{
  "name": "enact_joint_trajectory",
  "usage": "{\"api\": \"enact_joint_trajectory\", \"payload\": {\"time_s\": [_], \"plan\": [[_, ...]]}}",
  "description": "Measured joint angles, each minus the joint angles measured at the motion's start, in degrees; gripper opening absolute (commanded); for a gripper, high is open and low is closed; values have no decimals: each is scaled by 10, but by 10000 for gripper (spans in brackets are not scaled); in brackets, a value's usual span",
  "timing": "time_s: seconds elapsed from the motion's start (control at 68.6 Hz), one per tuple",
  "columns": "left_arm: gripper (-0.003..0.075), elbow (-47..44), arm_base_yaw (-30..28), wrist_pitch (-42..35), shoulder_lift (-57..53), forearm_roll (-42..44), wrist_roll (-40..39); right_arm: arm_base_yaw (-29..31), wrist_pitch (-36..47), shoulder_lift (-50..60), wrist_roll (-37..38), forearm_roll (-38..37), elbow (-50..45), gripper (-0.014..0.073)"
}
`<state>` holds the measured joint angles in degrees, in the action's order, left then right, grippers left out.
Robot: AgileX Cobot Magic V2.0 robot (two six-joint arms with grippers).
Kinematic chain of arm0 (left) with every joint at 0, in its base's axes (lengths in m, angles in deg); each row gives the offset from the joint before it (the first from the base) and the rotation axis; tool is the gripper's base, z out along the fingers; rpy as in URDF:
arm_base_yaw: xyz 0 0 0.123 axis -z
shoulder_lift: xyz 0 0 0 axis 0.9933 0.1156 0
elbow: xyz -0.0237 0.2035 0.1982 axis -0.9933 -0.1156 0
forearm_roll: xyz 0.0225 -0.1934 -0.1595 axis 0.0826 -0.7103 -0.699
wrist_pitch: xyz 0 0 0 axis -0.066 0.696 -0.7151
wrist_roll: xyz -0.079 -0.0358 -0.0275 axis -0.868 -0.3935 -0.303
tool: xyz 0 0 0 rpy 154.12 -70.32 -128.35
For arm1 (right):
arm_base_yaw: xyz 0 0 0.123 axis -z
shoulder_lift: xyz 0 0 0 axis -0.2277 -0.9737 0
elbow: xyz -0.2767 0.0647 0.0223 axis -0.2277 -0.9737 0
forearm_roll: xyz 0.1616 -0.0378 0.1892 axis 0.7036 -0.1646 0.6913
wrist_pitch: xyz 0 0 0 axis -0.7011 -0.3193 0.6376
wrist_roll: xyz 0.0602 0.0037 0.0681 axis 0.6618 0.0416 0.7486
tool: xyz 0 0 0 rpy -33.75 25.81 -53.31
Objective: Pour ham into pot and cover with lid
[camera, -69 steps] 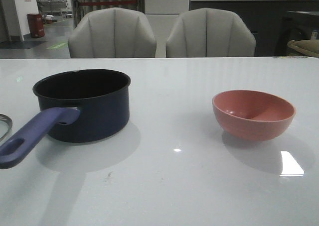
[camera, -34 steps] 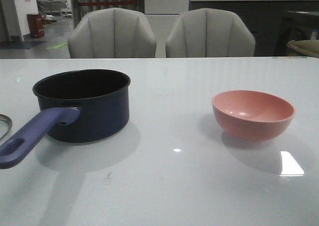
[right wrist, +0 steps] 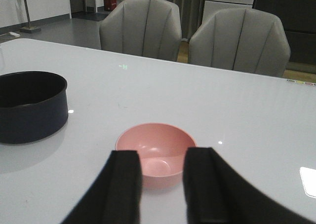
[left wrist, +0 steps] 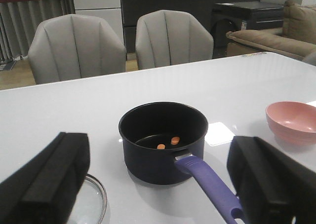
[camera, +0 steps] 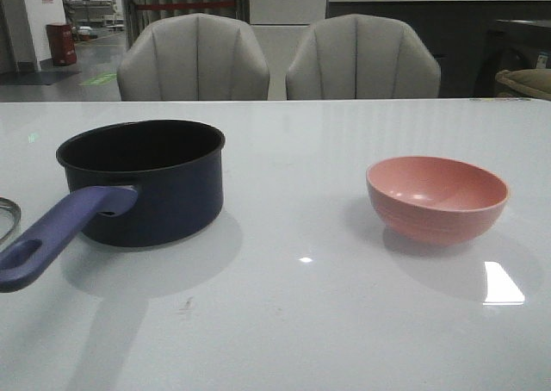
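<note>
Looking from the left wrist, both hands apart, ham (left wrist: pixel 166 143) shows inside pot (left wrist: pixel 163 142), hidden in front view.

— What sits between the jaws?
— The pot (left wrist: pixel 163 141), beyond the wide-spread left gripper (left wrist: pixel 158 184); two bits of ham (left wrist: pixel 168 143) lie on its black floor.
— And its handle (left wrist: pixel 210 185)?
— It runs back toward the right-hand finger (left wrist: pixel 274 177).
— Anything else?
— The lid (left wrist: pixel 95 204), flat beside the other finger; a pink bowl (left wrist: pixel 292 123) beyond the right one.
</note>
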<state>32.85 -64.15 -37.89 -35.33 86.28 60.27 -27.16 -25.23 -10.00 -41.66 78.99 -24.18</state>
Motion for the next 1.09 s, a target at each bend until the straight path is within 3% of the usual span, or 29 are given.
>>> {"api": "enact_joint_trajectory", "payload": {"time_s": [0.073,0.321,0.598,0.817,1.094], "plan": [[606,0,0,0,0,-6,0,0,0,0,0,0,0,160],[608,4,0,0,8,-21,0,0,0,0,0,0,0,160],[655,86,-19,0,149,0,-33,0,0,0,0,0,0,160],[661,162,-89,0,321,41,-104,0,0,0,0,0,0,160],[659,247,-211,35,528,2,-124,0,0,0,0,0,0,160]]}}
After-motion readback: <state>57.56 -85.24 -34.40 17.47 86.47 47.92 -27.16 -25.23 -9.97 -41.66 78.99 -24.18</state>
